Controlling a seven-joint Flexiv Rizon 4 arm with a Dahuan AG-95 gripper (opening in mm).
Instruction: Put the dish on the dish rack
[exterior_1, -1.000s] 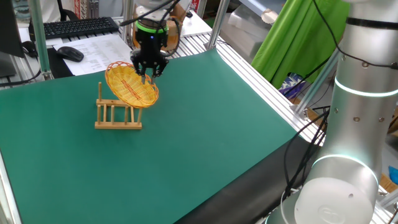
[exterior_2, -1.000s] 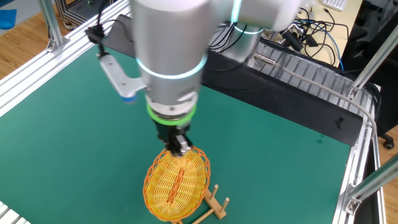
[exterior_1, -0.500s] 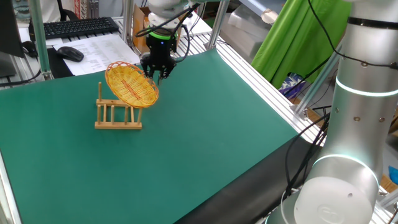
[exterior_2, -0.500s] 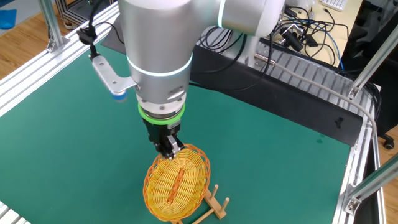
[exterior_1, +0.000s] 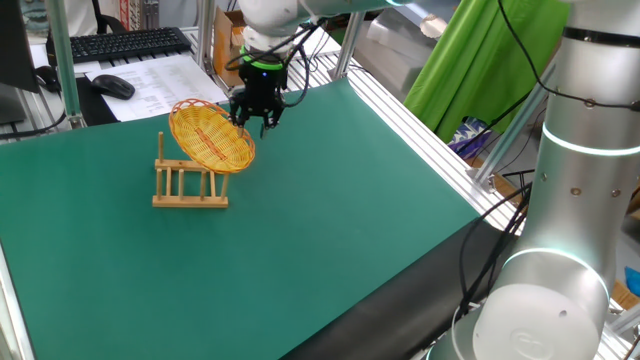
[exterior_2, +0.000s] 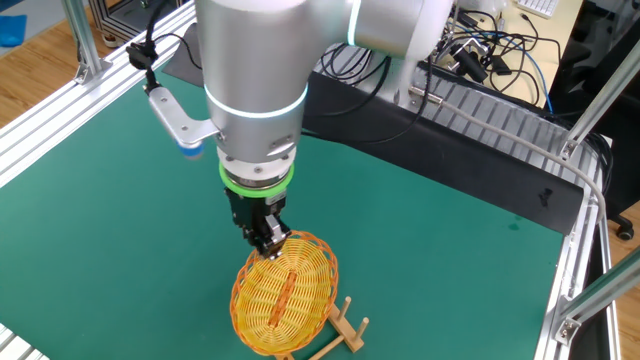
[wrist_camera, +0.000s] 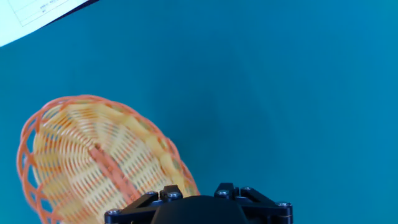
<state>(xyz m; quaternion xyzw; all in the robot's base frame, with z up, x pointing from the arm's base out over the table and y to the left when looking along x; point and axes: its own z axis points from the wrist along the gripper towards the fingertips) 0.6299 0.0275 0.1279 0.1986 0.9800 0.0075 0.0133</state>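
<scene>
Moved: since one second ago the gripper (exterior_1: 252, 122) has gone down and towards the dish's rim; the dish and rack stand as before.
Arm: the big silver arm (exterior_2: 252, 95) with a green ring hangs over the green table (exterior_1: 330, 220), the gripper at its lower end.
Table: green mat, below and all around the gripper.
Dish: the dish (exterior_1: 211, 137) (exterior_2: 284, 292) (wrist_camera: 99, 165) leans tilted on its edge in the rack, just beside and a little below the gripper, its rim right at the fingers. In the hand view it lies to the left of the gripper body.
Dish rack: the dish rack (exterior_1: 189, 186) (exterior_2: 342, 328) stands on the table under the dish, lower than the gripper; the dish sits between its pegs.
Gripper: it holds nothing; the fingers look a little apart in one fixed view, but how wide I cannot tell.
Keyboard: the keyboard (exterior_1: 128, 42) lies behind the gripper, well apart, off the mat.
</scene>
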